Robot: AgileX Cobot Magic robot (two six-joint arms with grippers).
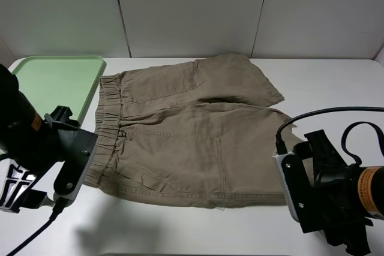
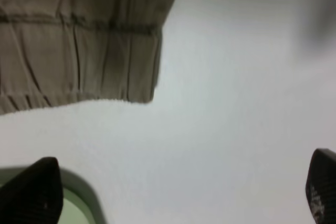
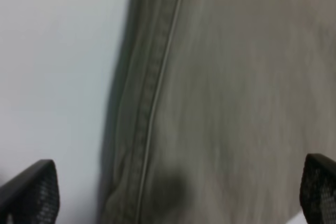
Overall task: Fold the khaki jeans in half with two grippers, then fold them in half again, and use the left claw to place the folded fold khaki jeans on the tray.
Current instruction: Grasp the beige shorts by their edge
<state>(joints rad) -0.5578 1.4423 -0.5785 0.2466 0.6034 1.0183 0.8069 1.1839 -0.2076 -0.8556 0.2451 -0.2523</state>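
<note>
Exterior high view: both arm housings hide their own fingers. The left arm covers the waistband's near corner and the right arm covers the near leg hem. Both wrist views are blurred.

Khaki jeans (image 1: 186,142), short-legged, lie flat at centre of the white counter (image 1: 336,82). Long axis runs 9 to 3 o'clock, with the gathered waistband (image 1: 109,109) at 9 and the leg openings at 3.

Pale-green tray (image 1: 54,79) sits at 10 o'clock, just beside the waistband. It is cut off by the frame edge and partly hidden behind the left arm.

Left end effector (image 2: 176,192): jaws spread wide, gripping nothing, over bare counter clear of the waistband corner, one fingertip (image 2: 31,195) over the tray's rim.

Right end effector (image 3: 176,192): jaws spread wide, nothing held, above a stitched seam at the cloth's edge.
</note>
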